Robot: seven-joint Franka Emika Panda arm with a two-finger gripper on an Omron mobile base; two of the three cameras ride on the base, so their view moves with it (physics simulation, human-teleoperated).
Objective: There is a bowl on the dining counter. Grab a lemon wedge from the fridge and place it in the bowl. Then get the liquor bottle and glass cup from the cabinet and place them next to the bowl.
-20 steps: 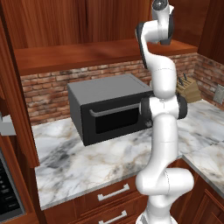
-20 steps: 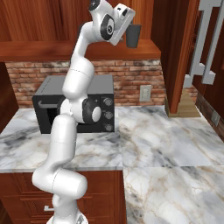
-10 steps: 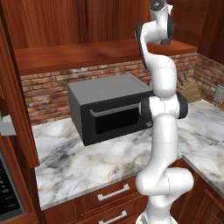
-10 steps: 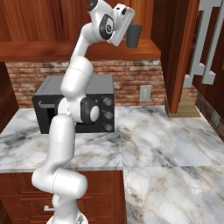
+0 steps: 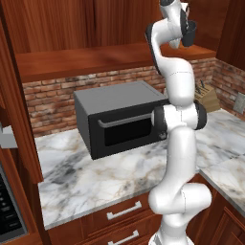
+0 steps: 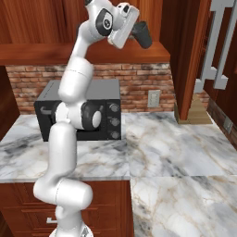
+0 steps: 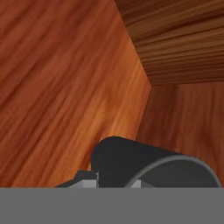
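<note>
My gripper [image 6: 134, 31] is raised high in front of the upper wood cabinet [image 6: 83, 53], shut on a dark grey glass cup [image 6: 142, 34]. The cup [image 5: 189, 32] hangs tilted at the hand, level with the cabinet's lower shelf edge. In the hand view the cup [image 7: 148, 168] lies across the bottom, right at the fingertips, with the cabinet's bare wood walls [image 7: 65, 87] behind it. The bowl, lemon wedge, liquor bottle and dining counter are out of view.
A black microwave [image 5: 119, 117] stands on the marble wall counter [image 5: 95, 177] under the cabinet, against a brick backsplash [image 6: 139, 81]. A knife block [image 5: 206, 98] sits in the right corner. An open wood door [image 6: 190, 55] and grey vertical handles [image 6: 217, 46] stand to the right.
The jaws have closed on the cup, which now sits tilted and slightly higher at the hand. The arm has hardly moved.
</note>
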